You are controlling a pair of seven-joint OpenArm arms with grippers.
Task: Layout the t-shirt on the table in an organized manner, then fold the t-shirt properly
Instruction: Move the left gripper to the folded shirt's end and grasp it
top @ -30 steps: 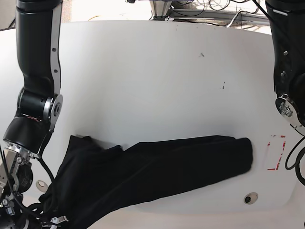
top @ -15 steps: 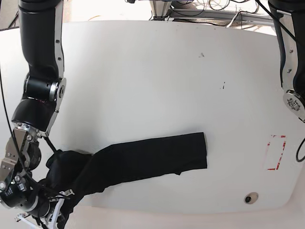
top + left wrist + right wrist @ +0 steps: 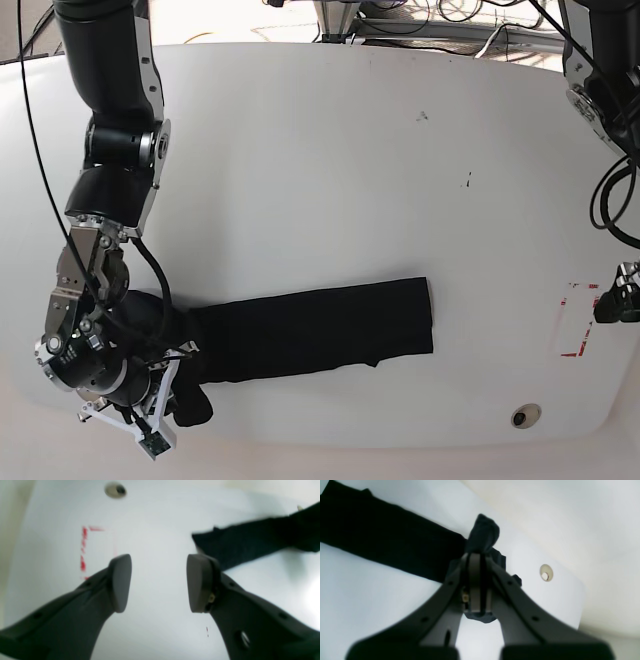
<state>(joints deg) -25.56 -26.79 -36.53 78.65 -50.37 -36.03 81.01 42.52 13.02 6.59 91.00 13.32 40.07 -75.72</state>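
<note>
Plain black soft fabric t-shirt (image 3: pixel 320 328) lies folded into a long narrow band across the near part of the wide glossy white worktop (image 3: pixel 330 170), not spread out at all. One end of the band stops short of the red rectangular tape mark (image 3: pixel 582 318); the other end gathers into a wad at the right arm.

Right tool (image 3: pixel 476 555) is clamped on that wad: in the right wrist view its pads press together with dark cloth bulging out above and below them. Judged reason for the pinch: it holds one end so it can be folded over onto the band. A small round hole (image 3: pixel 546 573) in the worktop sits just beyond the pinched cloth, near the rounded edge.

Left tool (image 3: pixel 158 582) stands apart and empty, pads wide with only bare white worktop between them. It hangs near the tape mark, with the free end of the band off to one side and not touching it. The other round hole (image 3: pixel 115 490) lies past the tape mark.

Folding looks well under way. Likely next need: the right tool lays its held end over onto the band. Risk: a one-ended grip just drags the band.
</note>
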